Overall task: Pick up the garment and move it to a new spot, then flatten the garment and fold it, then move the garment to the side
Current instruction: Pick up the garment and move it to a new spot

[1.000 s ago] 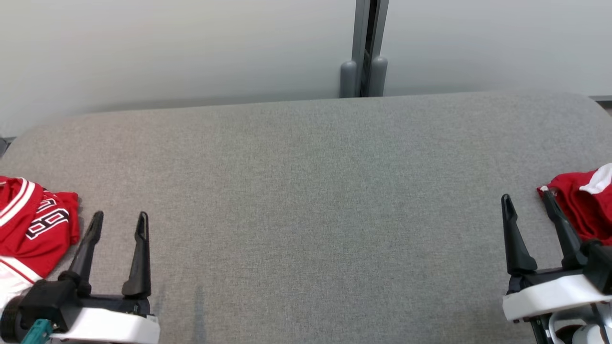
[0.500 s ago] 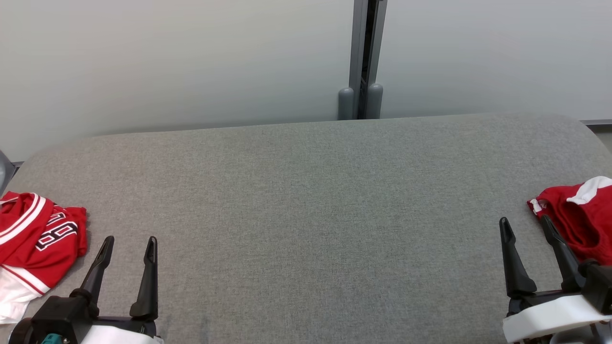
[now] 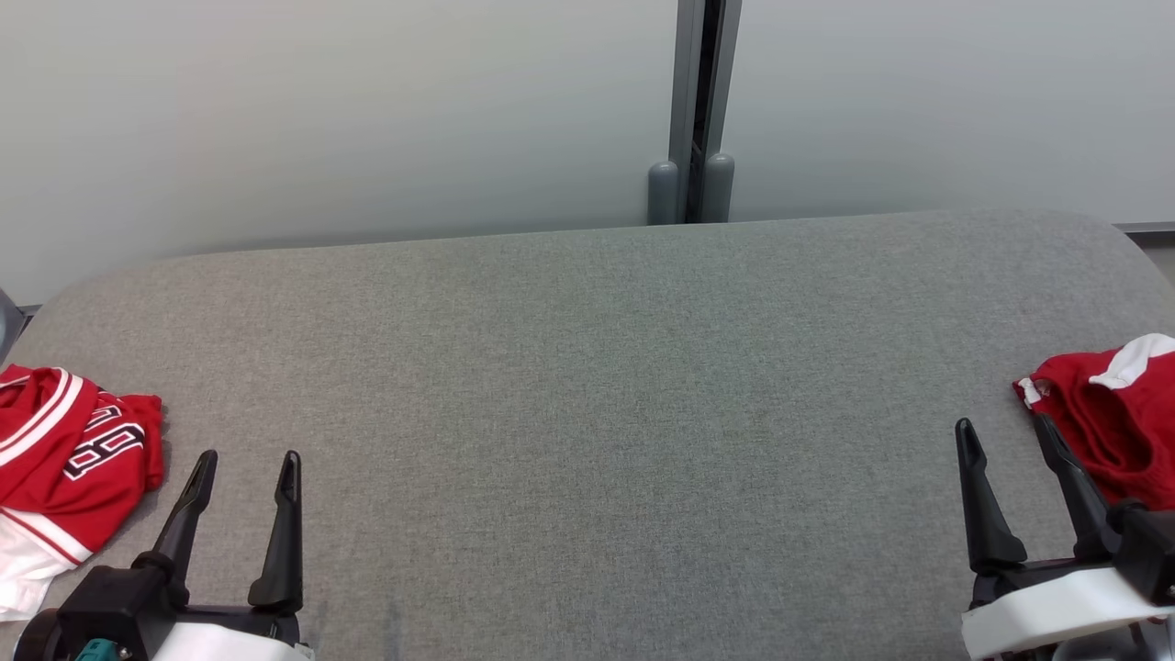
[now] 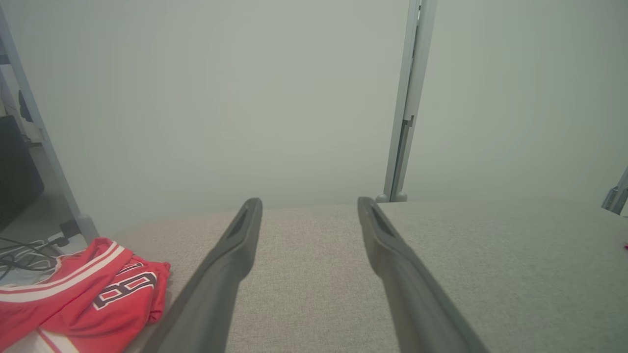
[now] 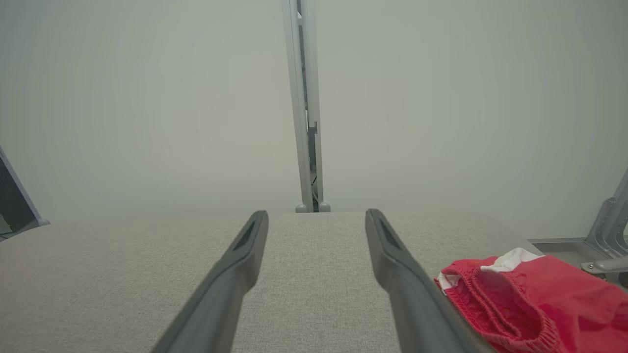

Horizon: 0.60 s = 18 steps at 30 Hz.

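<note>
Nearest, the left jaws and the right jaws both stand wide and empty above the grey fabric-covered bench (image 3: 587,413). A red-and-white numbered jersey (image 3: 64,450) lies at the bench's left end. A crumpled red garment with white trim (image 3: 1115,413) lies just beside the right jaws. Farther back rises a grey metal post (image 3: 695,101).

Matt woven cloth table (image 3: 587,367), red cloth garment (image 5: 539,294)

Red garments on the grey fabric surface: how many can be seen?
2. A red jersey with a printed number lies at the left edge of the surface; red shorts with an elastic waistband lie at its right edge. Both run out of the head view, so parts are hidden.
</note>
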{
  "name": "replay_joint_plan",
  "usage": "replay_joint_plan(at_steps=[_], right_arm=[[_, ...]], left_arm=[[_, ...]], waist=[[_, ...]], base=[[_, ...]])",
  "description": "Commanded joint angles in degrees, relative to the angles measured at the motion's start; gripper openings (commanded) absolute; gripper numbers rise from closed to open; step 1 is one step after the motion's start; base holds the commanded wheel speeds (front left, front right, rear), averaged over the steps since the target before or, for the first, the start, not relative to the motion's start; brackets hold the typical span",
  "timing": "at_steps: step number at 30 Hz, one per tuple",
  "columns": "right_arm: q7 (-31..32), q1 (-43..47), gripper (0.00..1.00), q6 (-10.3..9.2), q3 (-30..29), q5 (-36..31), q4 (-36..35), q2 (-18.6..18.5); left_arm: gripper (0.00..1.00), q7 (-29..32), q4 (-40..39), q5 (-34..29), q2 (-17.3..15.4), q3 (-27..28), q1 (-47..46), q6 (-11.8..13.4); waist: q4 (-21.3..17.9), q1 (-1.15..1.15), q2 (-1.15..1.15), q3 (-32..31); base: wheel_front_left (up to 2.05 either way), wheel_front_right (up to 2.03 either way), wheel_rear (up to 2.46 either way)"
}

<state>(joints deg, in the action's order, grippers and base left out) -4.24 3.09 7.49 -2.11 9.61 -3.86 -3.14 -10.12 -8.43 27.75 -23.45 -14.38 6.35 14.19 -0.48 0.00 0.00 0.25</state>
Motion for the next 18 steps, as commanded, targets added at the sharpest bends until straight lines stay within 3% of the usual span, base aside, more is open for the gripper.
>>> replay_joint_plan(at_steps=[1, 13, 18], right_arm=[[-0.09, 0.47, 1.0, 0.01, -0.16, -0.07, -0.07, 0.04], [-0.31, 0.67, 1.0, 0.01, -0.63, -0.03, 0.09, 0.09], [-0.39, 0.88, 1.0, 0.01, -1.43, -0.19, -0.54, 0.1]], left_arm=[[1.0, -0.06, -0.12, 0.01, -0.43, 0.04, -0.27, 0.27], [1.0, -0.39, -0.64, -0.24, -0.35, 0.21, -1.37, 0.92], [1.0, -1.2, -1.13, -0.1, -0.29, 0.39, -2.66, 0.48]], waist=[[0.01, 0.0, 0.0, 0.01], [1.96, 0.0, 0.0, 0.09], [6.25, 0.0, 0.0, 0.34]], base=[[0.0, 0.0, 0.0], [0.0, 0.0, 0.0], [0.0, 0.0, 0.0]])
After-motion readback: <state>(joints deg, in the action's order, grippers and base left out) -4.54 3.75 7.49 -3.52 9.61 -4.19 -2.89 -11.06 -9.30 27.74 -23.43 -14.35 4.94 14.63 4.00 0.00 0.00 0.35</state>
